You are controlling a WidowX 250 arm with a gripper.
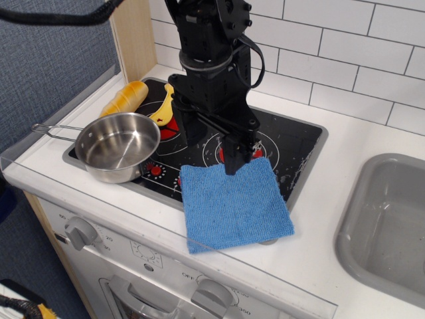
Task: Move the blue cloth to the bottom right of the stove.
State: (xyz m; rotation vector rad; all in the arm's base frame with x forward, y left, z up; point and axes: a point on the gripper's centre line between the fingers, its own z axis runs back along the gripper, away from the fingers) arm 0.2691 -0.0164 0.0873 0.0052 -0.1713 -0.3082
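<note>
The square bright blue terry cloth lies flat over the black glossy stove's corner nearest the counter's front edge, seemingly delivered; the hand hangs above, fingers apart, empty.

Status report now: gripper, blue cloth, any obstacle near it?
Gripper open, empty, raised above stove. Blue cloth flat on stove's bottom right corner, overhanging front rim. Steel pot at left, apart from cloth.

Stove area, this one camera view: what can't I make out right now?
- Stove: front right corner hidden under the blue cloth.
- Tool: fingers apart above the cloth.
- Yellow utensil: far end behind the arm.
- Sink: cut off by the right edge.
</note>
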